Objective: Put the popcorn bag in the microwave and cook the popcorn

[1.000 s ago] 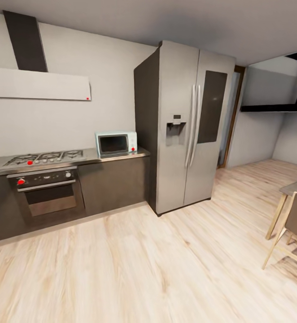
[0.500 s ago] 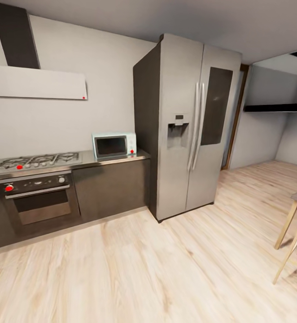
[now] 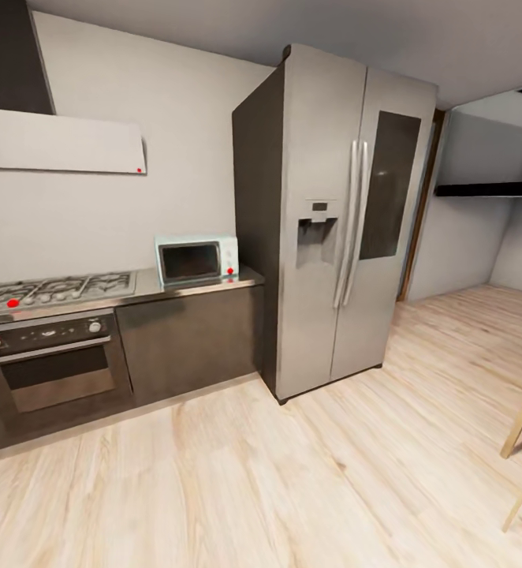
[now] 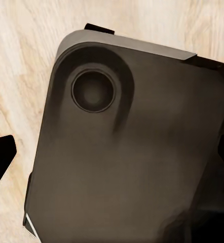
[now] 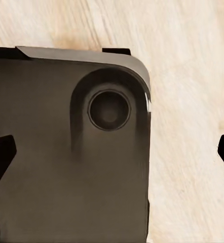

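One small pale mint-blue microwave with a dark glass door is sitting at the right end of the glossy grey bench, just beside the tall steel two-door fridge. A steel gas hob is lying toward the bench's left end, above a black oven. Both wrist views are looking down at a dark rounded robot base over pale wooden floor; each claw's dark fingertips are standing wide apart at the frame edges
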`<state>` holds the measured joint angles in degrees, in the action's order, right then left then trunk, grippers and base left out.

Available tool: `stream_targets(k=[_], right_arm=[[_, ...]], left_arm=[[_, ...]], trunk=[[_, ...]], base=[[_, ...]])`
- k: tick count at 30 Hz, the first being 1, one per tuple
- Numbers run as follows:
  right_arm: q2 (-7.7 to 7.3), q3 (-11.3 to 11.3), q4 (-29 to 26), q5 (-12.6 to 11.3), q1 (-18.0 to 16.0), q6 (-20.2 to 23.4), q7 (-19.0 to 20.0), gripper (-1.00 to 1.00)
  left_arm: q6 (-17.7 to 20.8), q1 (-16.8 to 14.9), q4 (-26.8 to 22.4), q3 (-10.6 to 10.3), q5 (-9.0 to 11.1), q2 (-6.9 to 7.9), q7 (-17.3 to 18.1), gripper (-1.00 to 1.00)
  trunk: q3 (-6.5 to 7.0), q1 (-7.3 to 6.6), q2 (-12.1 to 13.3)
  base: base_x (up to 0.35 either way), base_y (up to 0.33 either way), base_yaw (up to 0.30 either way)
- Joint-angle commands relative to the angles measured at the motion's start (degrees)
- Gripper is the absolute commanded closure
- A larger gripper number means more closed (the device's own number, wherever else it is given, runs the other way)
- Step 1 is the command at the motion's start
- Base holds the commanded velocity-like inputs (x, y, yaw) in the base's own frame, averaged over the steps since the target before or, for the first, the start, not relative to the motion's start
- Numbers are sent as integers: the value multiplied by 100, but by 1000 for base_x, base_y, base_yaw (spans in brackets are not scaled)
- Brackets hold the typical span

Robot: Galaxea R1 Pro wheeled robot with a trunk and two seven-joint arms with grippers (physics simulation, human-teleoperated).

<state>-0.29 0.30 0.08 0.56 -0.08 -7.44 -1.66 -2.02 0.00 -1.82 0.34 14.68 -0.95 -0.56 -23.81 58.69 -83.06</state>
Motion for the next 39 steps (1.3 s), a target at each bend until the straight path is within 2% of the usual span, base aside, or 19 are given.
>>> stream_targets(k=[1, 11, 20, 39], right_arm=[[6, 22, 1, 20, -1, -19, -14, -100], [15, 44, 1, 32, -1, -15, -18, -100], [38, -27, 1, -64, -1, 26, -15, -100], [47, 40, 1, -22, -1, 60, -14, -100]], left_arm=[[-14, 0, -3, 1, 26, -1, -6, -100], [-10, 0, -3, 1, 26, 6, -6, -100], [17, 0, -3, 1, 26, 8, -6, -100], [-25, 0, -3, 1, 26, 6, -10, -100]], trunk=[[-5, 4, -2], [-5, 4, -2], [-5, 4, -2], [-5, 4, -2]], base=[[329, 0, 0], [329, 0, 0], [329, 0, 0], [329, 0, 0]])
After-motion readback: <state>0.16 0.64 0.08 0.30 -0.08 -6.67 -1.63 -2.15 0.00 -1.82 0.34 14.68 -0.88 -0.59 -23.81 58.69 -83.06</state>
